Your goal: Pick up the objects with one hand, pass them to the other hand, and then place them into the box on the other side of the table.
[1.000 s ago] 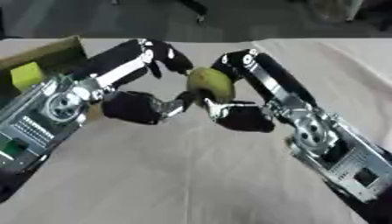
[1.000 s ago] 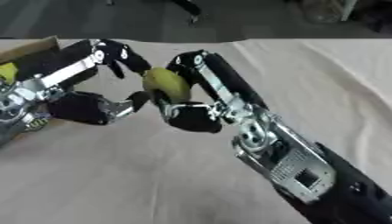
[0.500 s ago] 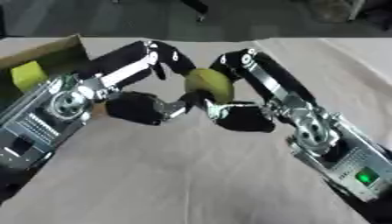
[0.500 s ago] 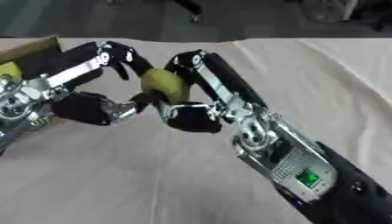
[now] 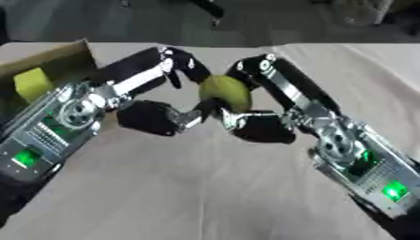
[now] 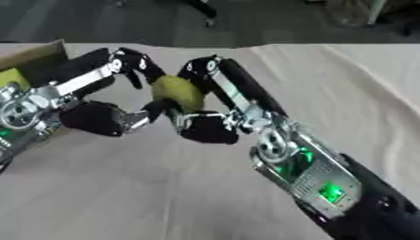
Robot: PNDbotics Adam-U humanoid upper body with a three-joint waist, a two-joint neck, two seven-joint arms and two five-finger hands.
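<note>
A yellow-green round fruit (image 5: 226, 92) hangs above the middle of the table, caught between both hands. My left hand (image 5: 149, 117) comes in from the left, its fingers (image 5: 179, 65) curled over the fruit's top left and its thumb under it. My right hand (image 5: 262, 127) meets it from the right, with fingers (image 5: 261, 71) arched over the fruit's top right and the thumb below. Both hands touch the fruit. The cardboard box (image 5: 51, 62) stands at the table's far left.
A yellow block (image 5: 31, 83) lies inside the box. Beige cloth (image 5: 189, 187) covers the table, with a fold running along the right side. Beyond the far edge is dark floor.
</note>
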